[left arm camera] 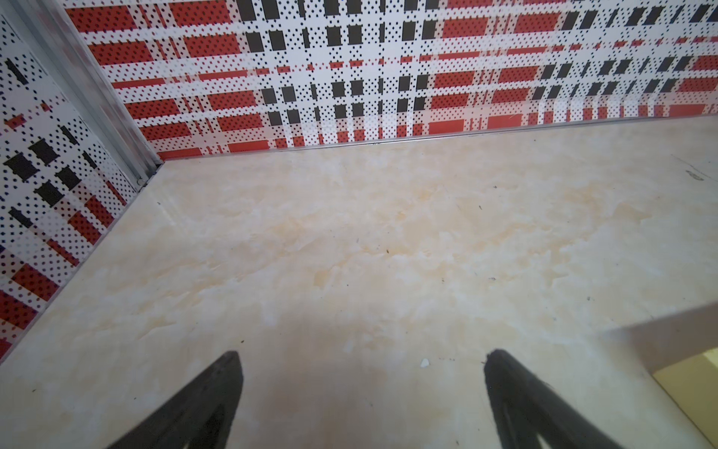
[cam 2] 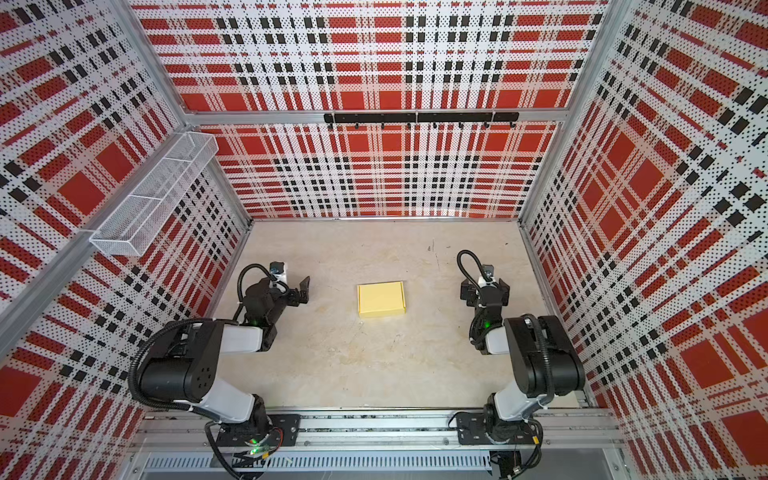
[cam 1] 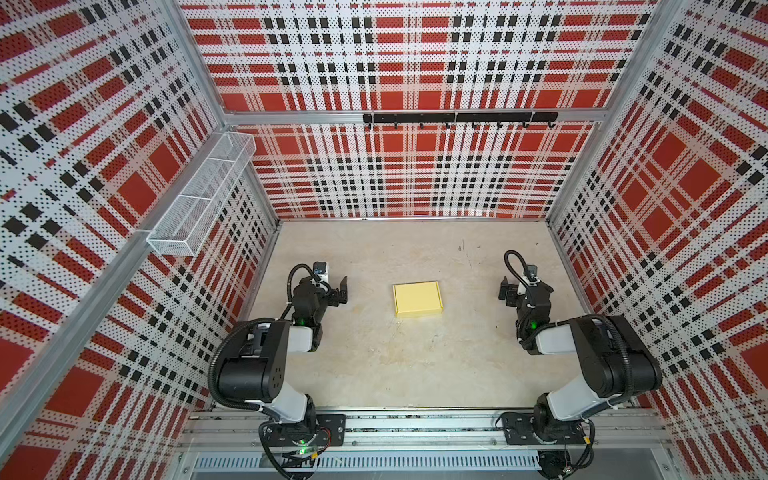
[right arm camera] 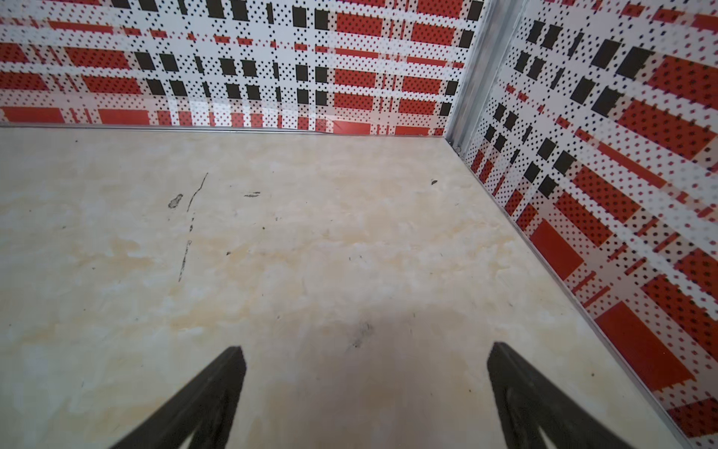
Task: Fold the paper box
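Observation:
The paper box [cam 1: 417, 299] [cam 2: 380, 299] is a pale yellow, shallow rectangular box lying flat and closed in the middle of the beige table in both top views. One of its corners [left arm camera: 695, 392] shows at the edge of the left wrist view. My left gripper [cam 1: 341, 291] [cam 2: 304, 291] [left arm camera: 361, 355] is open and empty, well to the left of the box. My right gripper [cam 1: 525, 287] [cam 2: 485, 287] [right arm camera: 367, 352] is also open and empty, well to the right of it. Neither touches the box.
Plaid perforated walls close the table on three sides. A white wire basket [cam 1: 199, 195] hangs on the left wall and a black hook rail [cam 1: 459, 118] on the back wall. The arms' base rail [cam 1: 415, 428] runs along the front. A tiny white speck [left arm camera: 424, 362] lies near the left gripper.

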Tool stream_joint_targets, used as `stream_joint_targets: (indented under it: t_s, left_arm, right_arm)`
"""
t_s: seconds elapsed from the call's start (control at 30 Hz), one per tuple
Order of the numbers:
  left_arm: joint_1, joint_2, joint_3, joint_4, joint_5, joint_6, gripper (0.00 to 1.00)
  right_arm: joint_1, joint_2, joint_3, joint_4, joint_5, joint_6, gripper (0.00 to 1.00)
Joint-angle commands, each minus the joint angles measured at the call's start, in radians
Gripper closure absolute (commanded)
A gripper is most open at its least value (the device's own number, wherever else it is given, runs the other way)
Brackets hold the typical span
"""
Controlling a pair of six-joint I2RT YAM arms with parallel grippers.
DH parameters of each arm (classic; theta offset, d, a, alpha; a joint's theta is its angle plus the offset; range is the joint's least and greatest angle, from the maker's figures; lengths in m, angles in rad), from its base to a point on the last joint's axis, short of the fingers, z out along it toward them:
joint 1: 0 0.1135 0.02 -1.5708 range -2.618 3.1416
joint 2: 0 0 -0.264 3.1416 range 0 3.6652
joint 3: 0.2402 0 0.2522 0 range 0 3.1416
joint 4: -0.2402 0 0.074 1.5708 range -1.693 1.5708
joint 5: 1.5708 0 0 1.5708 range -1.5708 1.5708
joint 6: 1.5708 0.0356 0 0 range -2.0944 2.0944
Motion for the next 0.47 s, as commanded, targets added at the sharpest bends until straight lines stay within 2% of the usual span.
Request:
stream_joint_targets:
  t_s: [0.0, 0.33, 0.43]
  left_arm:
    - [-0.004, 0.007, -0.011, 0.053, -0.015, -0.016, 0.0]
    - [-0.024, 0.007, -0.006, 0.041, -0.054, -0.005, 0.0]
    - [-0.028, 0.004, -0.009, 0.043, -0.068, -0.005, 0.01]
  right_arm:
    - [-0.006, 0.008, 0.009, 0.049, 0.034, 0.022, 0.0]
    - [-0.003, 0.004, 0.006, 0.043, 0.036, 0.024, 0.0]
    - [-0.003, 0.006, -0.047, 0.151, 0.001, 0.01, 0.0]
